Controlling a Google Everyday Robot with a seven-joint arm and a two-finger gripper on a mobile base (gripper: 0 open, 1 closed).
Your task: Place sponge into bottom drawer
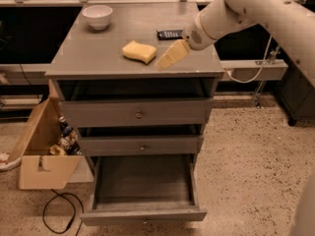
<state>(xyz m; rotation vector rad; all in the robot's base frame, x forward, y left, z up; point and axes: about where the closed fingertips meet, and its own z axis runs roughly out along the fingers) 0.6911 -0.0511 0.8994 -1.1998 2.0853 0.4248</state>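
Note:
The pale yellow sponge (139, 51) lies on top of the grey cabinet (88, 58), near the middle front. My gripper (167, 59) reaches in from the right on a white arm and hangs just right of the sponge, close to it, above the cabinet top's front part. The bottom drawer (142, 183) is pulled out and shows an empty grey tray, directly below the two upper drawers.
A white bowl (97, 16) stands at the cabinet's back left. A flat black remote-like device (169, 34) lies behind the gripper. A tan cardboard box (43, 151) with items sits on the floor to the left, with a black cable (56, 213) in front.

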